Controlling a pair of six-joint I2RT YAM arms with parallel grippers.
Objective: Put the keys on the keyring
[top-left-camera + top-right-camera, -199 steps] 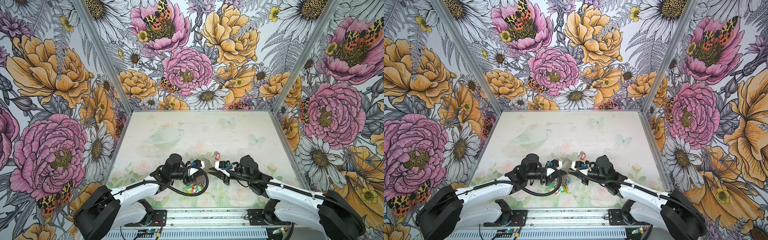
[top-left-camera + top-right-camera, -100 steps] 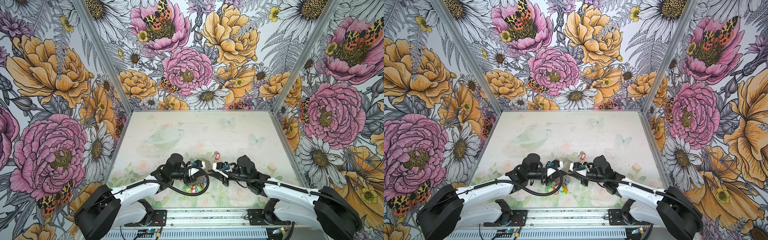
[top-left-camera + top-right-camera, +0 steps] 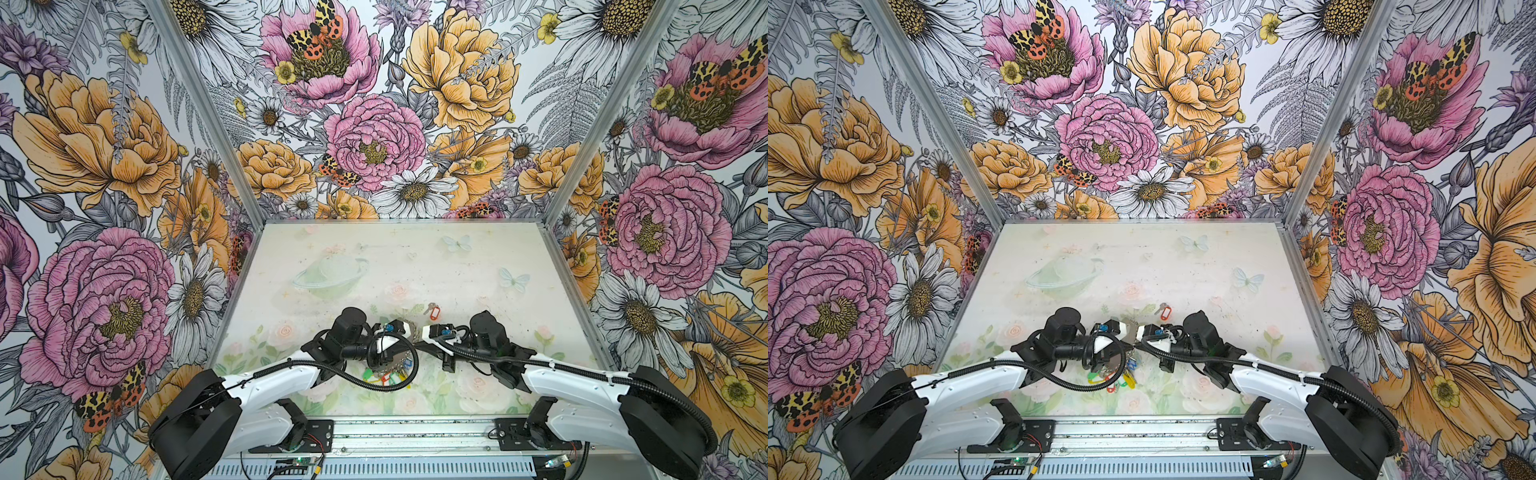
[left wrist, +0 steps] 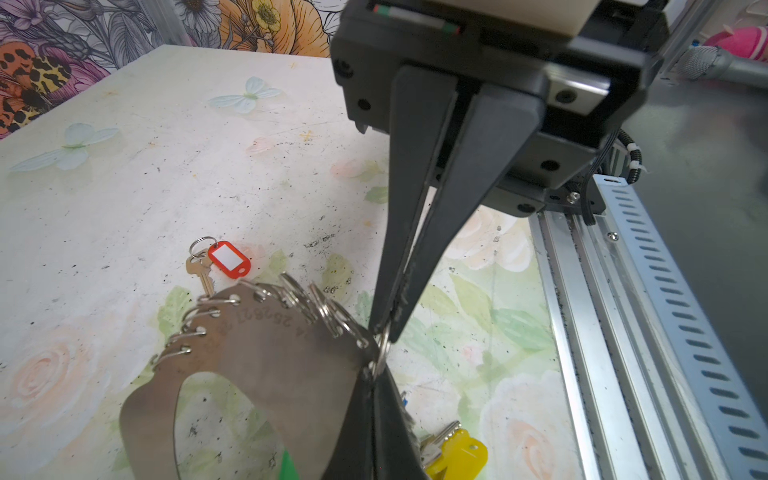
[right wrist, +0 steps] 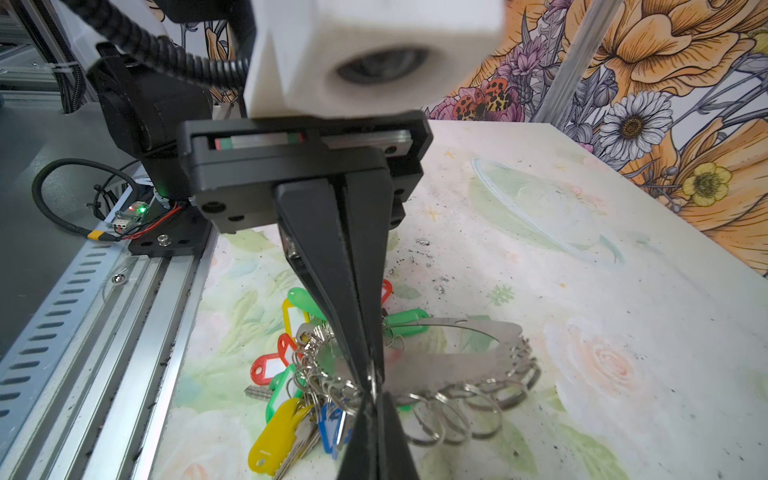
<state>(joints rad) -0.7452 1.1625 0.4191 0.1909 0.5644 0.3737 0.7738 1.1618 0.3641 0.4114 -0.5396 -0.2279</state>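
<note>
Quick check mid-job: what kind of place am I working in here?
Likely a robot test booth: floral-printed walls enclose a printed tabletop, and an aluminium mounting rail runs along its near edge.

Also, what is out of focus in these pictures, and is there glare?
Right wrist view: the white camera housing close to the lens is blurred, the keyring is somewhat blurred too. Left wrist view: the keys and the keyring's stamped number are sharp. In both top views the table is evenly lit, with no glare.

Faint stamped digits on keyring [image 4: 266,345]
</note>
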